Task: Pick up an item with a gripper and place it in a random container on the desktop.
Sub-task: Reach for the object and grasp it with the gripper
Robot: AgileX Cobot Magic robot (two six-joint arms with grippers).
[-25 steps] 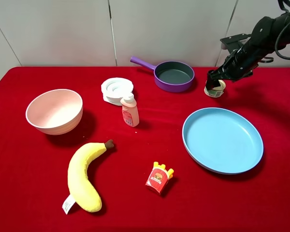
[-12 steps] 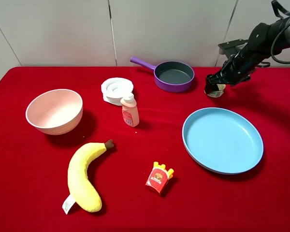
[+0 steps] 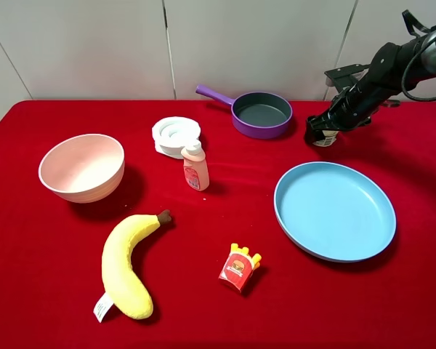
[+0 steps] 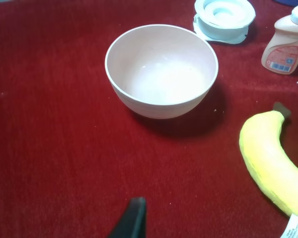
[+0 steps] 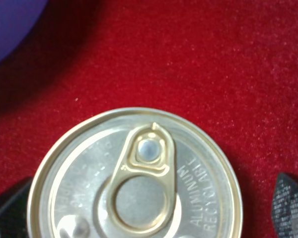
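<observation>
The right pincer [image 3: 322, 130] is hanging over the one small tin can [image 5: 134, 183], jaws parted and straddling it. One of its fingertips [image 5: 293, 208] is standing off the rim with a strip of red cloth showing between them, while the other is sitting right at the opposite rim, so it is not squeezing yet. The can is standing upright on the red worktop [image 3: 43, 291], gold pull-tab lid facing up, close to the far edge and towards the far right corner.

Just beside it, along the far edge near the middle, one purple frying pan [image 3: 261, 113] is sitting. Nearer the right edge, one wide blue plate [image 3: 334, 211] is lying flat. Around the middle, one pink-white bottle [image 3: 195, 166] is standing just in front of one white round coil [image 3: 176, 134]. By the left edge, one pale pink bowl [image 3: 81, 167] is sitting empty. Along the near edge, one plush banana [image 3: 127, 265] and one toy pack of fries [image 3: 239, 268] are lying well apart.

Of the left pincer [image 4: 131, 220], only one dark tip is showing above the cloth near the bowl; I cannot tell how its jaws are standing.
</observation>
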